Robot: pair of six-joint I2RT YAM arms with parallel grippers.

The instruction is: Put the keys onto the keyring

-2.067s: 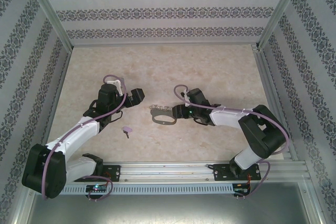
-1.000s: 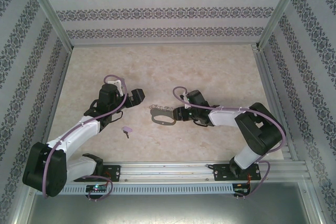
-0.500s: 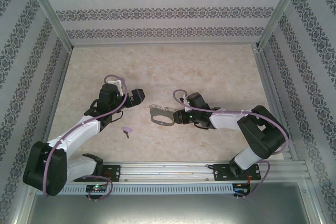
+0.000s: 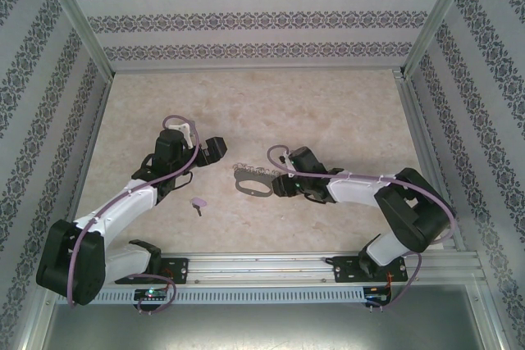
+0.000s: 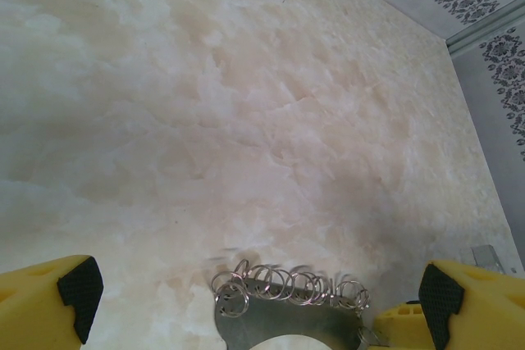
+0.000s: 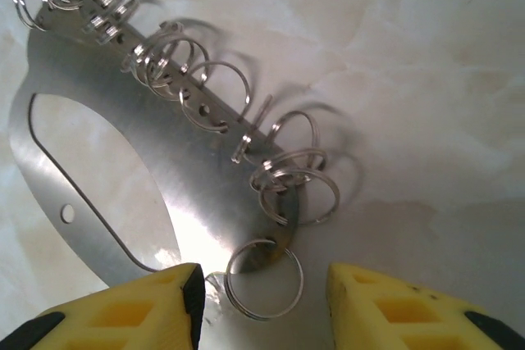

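The keyring (image 4: pixel 252 183) is a flat grey metal plate with an oval cut-out and several small wire rings along its far edge, lying mid-table. My right gripper (image 4: pixel 277 184) is at its right end, open. In the right wrist view the plate (image 6: pixel 139 161) runs down between the yellow fingers (image 6: pixel 131 309), and the last ring (image 6: pixel 264 280) lies in the gap of the gripper (image 6: pixel 262 301). The lilac key (image 4: pixel 198 202) lies on the table, left of and nearer than the keyring. My left gripper (image 4: pixel 215 151) hovers open, left of the keyring; its wrist view shows the plate (image 5: pixel 287 321) low between the fingers.
The marble-patterned tabletop (image 4: pixel 328 112) is fenced by patterned walls and an aluminium rail (image 4: pixel 271 266) along the near edge. Bare table stretches behind both arms.
My right gripper has crept slightly nearer, closing in on the keyring's right end. The left arm and the key have stayed put.
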